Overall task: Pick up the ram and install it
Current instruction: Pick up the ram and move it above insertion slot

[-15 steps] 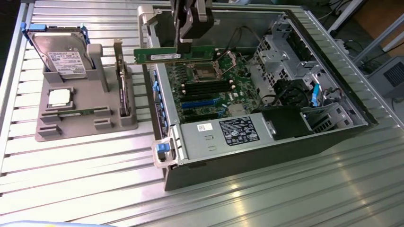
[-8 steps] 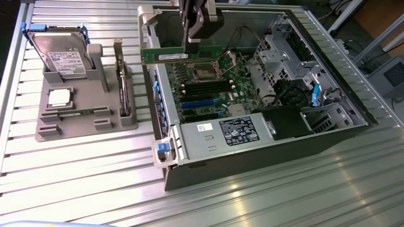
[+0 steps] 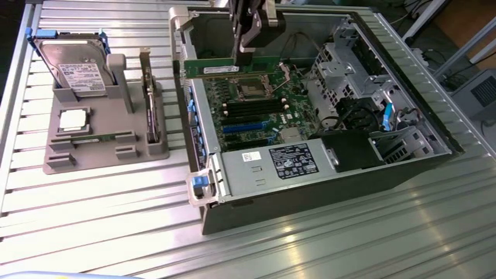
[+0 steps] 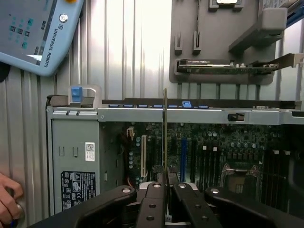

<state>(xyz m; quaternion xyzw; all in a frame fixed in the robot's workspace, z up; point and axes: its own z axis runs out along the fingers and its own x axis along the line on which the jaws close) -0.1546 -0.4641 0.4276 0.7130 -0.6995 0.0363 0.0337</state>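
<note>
The ram (image 3: pixel 211 68) is a long green stick held level, on edge, over the open computer case (image 3: pixel 326 186), beside the far rim of the motherboard (image 3: pixel 263 119). My gripper (image 3: pixel 246 59) comes down from above and is shut on the stick near its middle. In the wrist view the ram (image 4: pixel 165 128) appears edge-on as a thin upright line pinched between my gripper's (image 4: pixel 165 186) black fingers (image 4: pixel 153 194). It hangs above the board, apart from the dark memory slots (image 3: pixel 246 108) near the processor socket (image 3: pixel 252 89).
A grey holder (image 3: pixel 101 152) at the exterior view's left carries a hard drive (image 3: pixel 74 65), a silver processor (image 3: pixel 72 119) and a dark bracketed card (image 3: pixel 151 110). The power supply (image 3: pixel 271 165) fills the case's near end. A teach pendant (image 4: pixel 38 33) and a hand (image 4: pixel 7 199) lie beside the case.
</note>
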